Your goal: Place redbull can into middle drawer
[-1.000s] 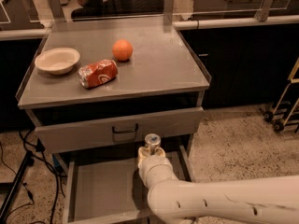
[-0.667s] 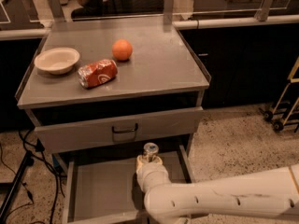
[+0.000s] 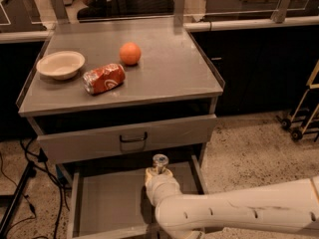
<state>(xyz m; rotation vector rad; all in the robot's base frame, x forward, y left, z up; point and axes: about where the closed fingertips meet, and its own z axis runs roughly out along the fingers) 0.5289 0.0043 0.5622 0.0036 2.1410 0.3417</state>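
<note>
The redbull can (image 3: 160, 161) shows only its shiny metal top, sticking up out of my gripper (image 3: 158, 172). The gripper is shut on it and holds it upright over the back right part of the middle drawer (image 3: 107, 203). That drawer is pulled open, with a bare grey floor and low side walls. My white arm (image 3: 234, 213) reaches in from the lower right and hides the can's body and the drawer's right front corner.
Above the open drawer is a shut drawer front with a dark bar handle (image 3: 133, 138). On the cabinet top lie a cream bowl (image 3: 61, 63), a tipped red-orange soda can (image 3: 104, 78) and an orange (image 3: 130, 53). Cables (image 3: 20, 183) hang at left; cart wheels (image 3: 298, 129) stand at right.
My gripper has lowered the can a little toward the drawer floor over the first frames, then held about still. Things on the cabinet top have not moved.
</note>
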